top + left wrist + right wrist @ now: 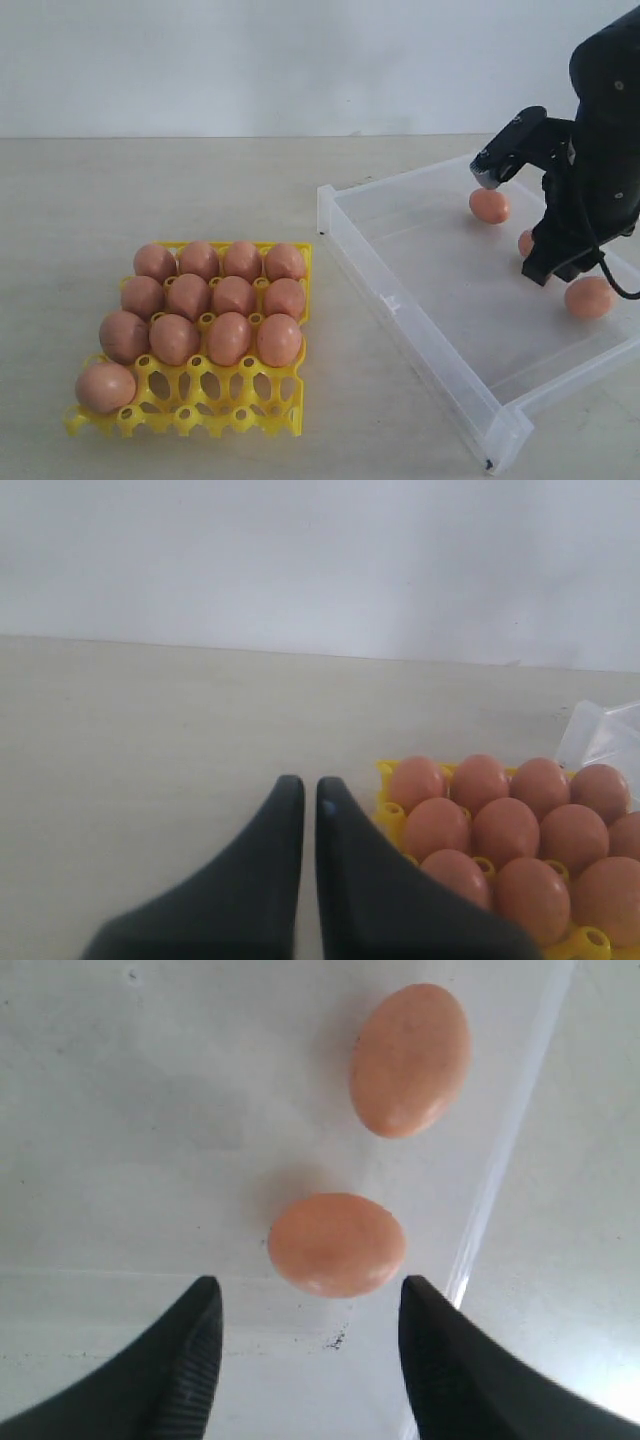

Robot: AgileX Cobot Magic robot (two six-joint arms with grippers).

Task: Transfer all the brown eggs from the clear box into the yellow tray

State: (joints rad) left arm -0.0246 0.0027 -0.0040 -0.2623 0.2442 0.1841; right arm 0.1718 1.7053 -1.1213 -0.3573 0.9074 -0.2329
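Inside the clear box (440, 270), right jaws gape wide, seemingly empty, near an egg (337, 1245).

The brown eggs (229, 337) are showing matte reddish-tan, the yellow tray (190, 420) is glowing bright yellow, and the clear box (405, 318) is looking colourless.

A plain white wall (250, 60) rises behind a pale beige tabletop (150, 190), softly lit.

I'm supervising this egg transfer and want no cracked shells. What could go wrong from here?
The open right end effector hovers over a brown egg lying close to the clear box wall; one finger might catch that wall. The smooth egg could also slip out when squeezed and roll toward its neighbour.
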